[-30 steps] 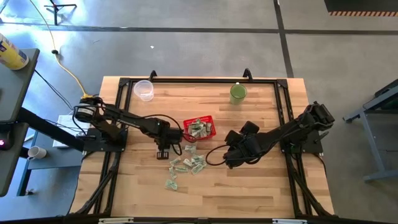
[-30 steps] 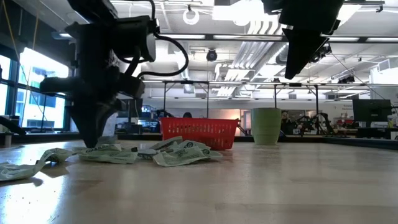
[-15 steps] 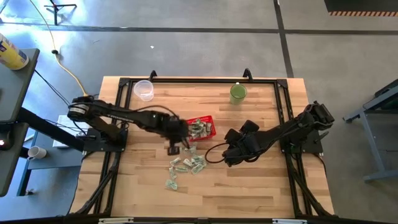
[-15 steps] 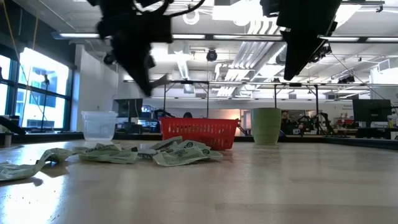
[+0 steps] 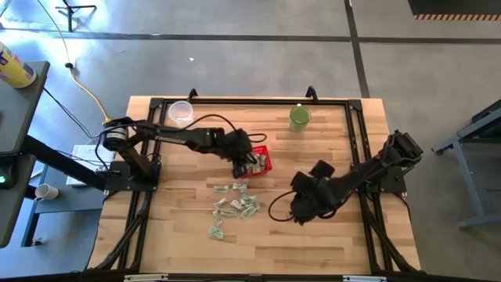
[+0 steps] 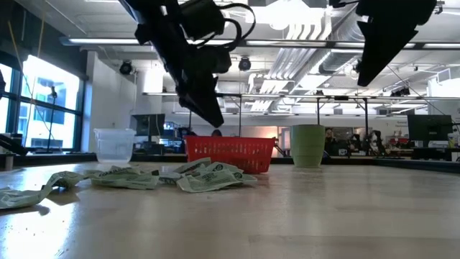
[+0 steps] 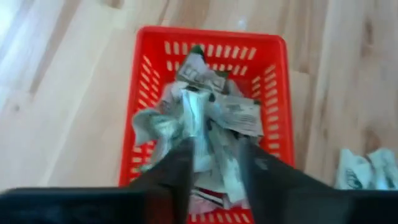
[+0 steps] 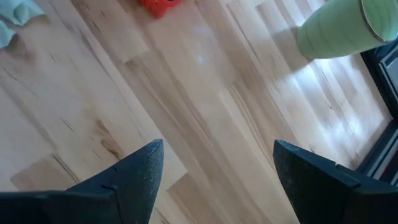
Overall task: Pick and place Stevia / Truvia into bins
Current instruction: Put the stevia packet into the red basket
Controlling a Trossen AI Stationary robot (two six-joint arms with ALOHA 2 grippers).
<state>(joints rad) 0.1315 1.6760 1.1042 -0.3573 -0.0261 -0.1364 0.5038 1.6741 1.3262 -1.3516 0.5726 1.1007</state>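
In your left wrist view the red basket (image 7: 208, 118) is cut off at its near side by the left gripper (image 7: 214, 171), and the gripper's base runs off the frame edge. That view is blurred; you cannot read the print on the sachets (image 7: 205, 121). In your right wrist view the green cup (image 8: 342, 28) and a red corner (image 8: 158, 6) are clipped by the edge. Right gripper (image 8: 214, 171): only finger (image 8: 134, 177) tips show.

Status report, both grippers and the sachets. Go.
Left gripper over red basket, opening. Right gripper open, idle above bare table. Loose sachets on wood. Nothing blocking.
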